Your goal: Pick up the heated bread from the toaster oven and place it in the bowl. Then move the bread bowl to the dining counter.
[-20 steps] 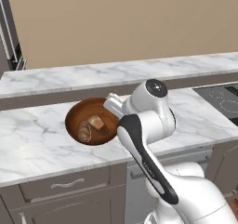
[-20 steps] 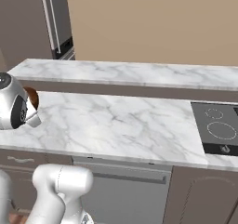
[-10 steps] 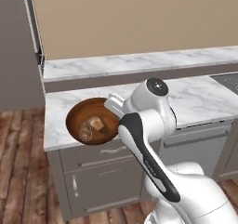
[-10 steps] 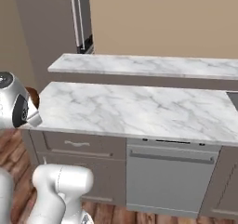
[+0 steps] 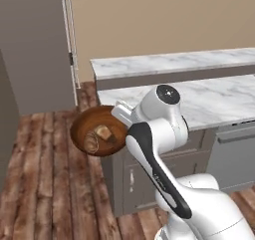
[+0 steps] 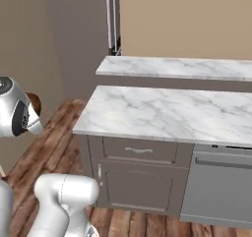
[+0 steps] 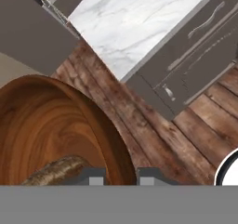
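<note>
I held the wooden bowl by its rim, my pincer narrowed so that one fingertip sat inside the wall and the other outside. The bowl hung clear of the marble worktop, out over the plank floor, tilted, its gripped side higher than the far side. Two bread pieces lay in it; the darker heated bread sat low near the rim. Judged: bread step done, carry to the dining counter under way.
</note>
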